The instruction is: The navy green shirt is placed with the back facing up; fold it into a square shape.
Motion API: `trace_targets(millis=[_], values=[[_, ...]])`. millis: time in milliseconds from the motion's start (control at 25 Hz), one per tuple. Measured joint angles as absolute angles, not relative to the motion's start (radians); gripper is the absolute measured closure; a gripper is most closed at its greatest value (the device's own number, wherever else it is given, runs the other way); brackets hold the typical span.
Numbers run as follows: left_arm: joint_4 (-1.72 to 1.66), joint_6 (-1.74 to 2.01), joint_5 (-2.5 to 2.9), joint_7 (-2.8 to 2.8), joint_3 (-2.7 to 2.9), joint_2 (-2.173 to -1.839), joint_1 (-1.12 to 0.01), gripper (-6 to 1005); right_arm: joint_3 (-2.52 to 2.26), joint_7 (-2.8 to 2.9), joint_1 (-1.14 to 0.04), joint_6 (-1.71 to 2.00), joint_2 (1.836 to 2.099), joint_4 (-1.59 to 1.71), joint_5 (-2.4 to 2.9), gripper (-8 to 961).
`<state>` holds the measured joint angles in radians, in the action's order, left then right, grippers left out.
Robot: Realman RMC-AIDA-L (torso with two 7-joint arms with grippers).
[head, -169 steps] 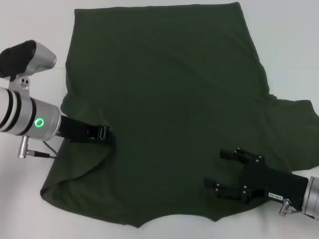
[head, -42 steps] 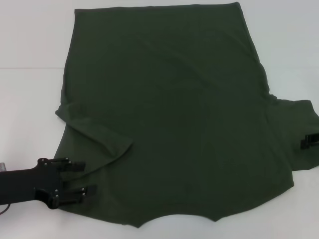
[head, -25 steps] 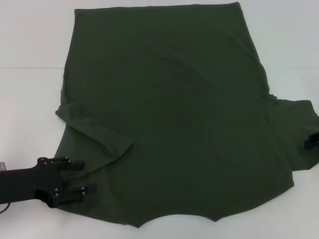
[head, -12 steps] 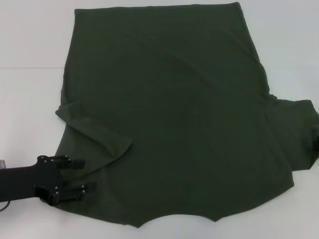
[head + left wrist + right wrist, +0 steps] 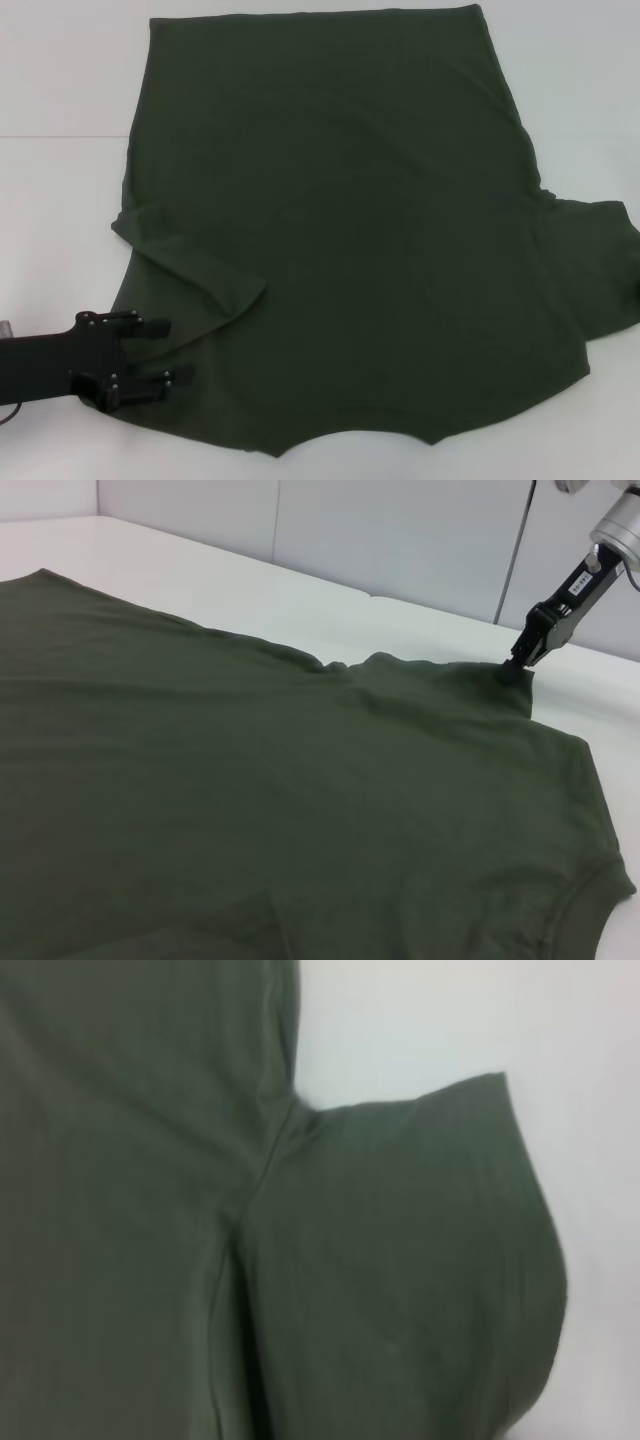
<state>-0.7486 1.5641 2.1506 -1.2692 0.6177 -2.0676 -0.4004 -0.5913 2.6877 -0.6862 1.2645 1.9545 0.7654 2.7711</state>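
Flat across most of the head view, the navy green shirt (image 5: pixel 340 240) is spread on the white table (image 5: pixel 60 200), its straight hem running along the top of the frame and its notched edge at the bottom centre. One sleeve is folded inward as a pointed flap at centre left, while the other sleeve is spread out toward the right edge of the frame.

At the lower left of the head view, the left gripper (image 5: pixel 163 351) is seen reaching in from the left border, its two black fingers parted and lying over the shirt's lower left edge, just beside the folded flap; nothing is held between them.

Only in the left wrist view is the right gripper (image 5: pixel 514 670) shown, in the upper right of that picture. Its narrow black tip is set down against the far edge of the outspread sleeve, where the fabric is slightly raised. That tip is clenched on the cloth. In the right wrist view, the sleeve and its seam are seen lying on the table.
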Motion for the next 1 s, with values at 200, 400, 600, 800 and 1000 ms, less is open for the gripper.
trace_targets(millis=[200,400,600,800,1000], values=[[-0.749,1.572,2.15,-1.275,0.615,-2.068,-0.4,299,-0.582,2.679,-0.65,1.279,1.943,0.82,2.704,937],[-0.749,1.575,2.145,-1.276,0.615,-2.067,-0.399,300,-0.567,2.653,-0.605,1.337,1.926,0.887,2.575,929],[-0.749,1.574,2.147,-1.276,0.613,-2.067,-0.399,299,-0.562,2.639,-0.6,1.366,1.925,0.934,2.528,922],[-0.749,1.574,2.148,-1.277,0.611,-2.065,-0.398,299,-0.565,2.636,-0.62,1.368,1.927,0.947,2.518,915],[-0.749,1.573,2.15,-1.278,0.609,-2.065,-0.396,299,-0.589,2.617,-0.666,1.378,1.939,0.942,2.509,907]])
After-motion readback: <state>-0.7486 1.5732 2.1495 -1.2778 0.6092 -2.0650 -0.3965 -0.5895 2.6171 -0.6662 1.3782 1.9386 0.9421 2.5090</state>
